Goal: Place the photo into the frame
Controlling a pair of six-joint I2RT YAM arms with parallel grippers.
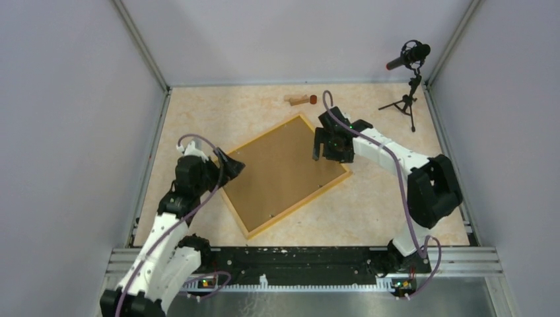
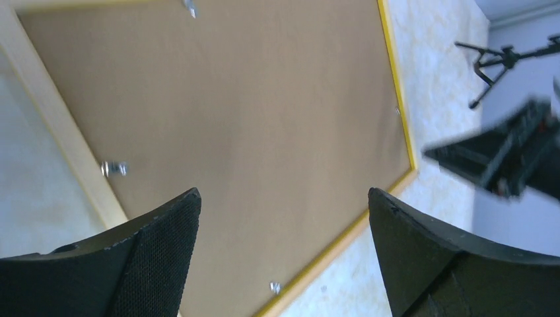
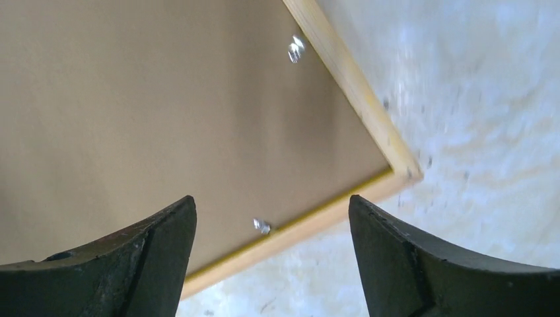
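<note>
The frame (image 1: 300, 205), thin yellow-orange wood, lies back side up in the middle of the table, turned like a diamond. A plain brown backing board (image 1: 280, 172) fills it, with small metal tabs (image 3: 262, 226) along the inner edge. The photo is hidden. My left gripper (image 1: 234, 165) is open and empty over the frame's left corner; its wrist view shows the board (image 2: 251, 112) and frame edge (image 2: 396, 86) between its fingers (image 2: 284, 198). My right gripper (image 1: 323, 148) is open and empty over the frame's right edge; its wrist view shows its open fingers (image 3: 272, 201) above the frame corner (image 3: 343, 72).
A small wooden cylinder with a red end (image 1: 300, 100) lies at the back of the table. A microphone on a tripod (image 1: 409, 59) stands at the back right corner. Grey walls enclose the table on three sides.
</note>
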